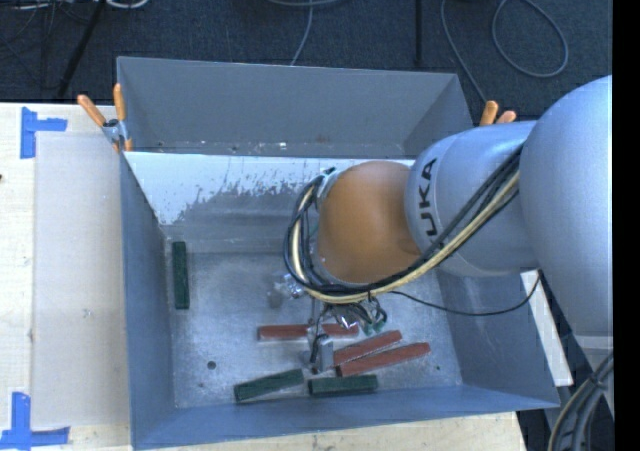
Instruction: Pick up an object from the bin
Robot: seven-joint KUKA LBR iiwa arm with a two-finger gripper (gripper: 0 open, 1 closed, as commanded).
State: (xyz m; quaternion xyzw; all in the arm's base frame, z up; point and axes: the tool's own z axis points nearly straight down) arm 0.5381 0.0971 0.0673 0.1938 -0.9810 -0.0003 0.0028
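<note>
One long reddish-brown bar (285,333) lies flat on the floor of the grey bin (300,109), running out to the view's left and right from the gripper (320,344). Its right end shows past the gripper. The gripper stands low over that bar, hanging beneath the arm's orange cover (365,224), and whether it is released or clenched cannot be told from this angle. Just to the view's right of the gripper lie two more reddish-brown bars, the upper slanted bar (368,344) and the lower slanted bar (392,355), side by side and tilted the same way. Just below the gripper rests a short dark green bar (343,385), and below and to its left a dark green bar (268,387) of about the same length. Well apart from the gripper, far to its left, a third green bar (180,275) lies along the bin's left wall
</note>
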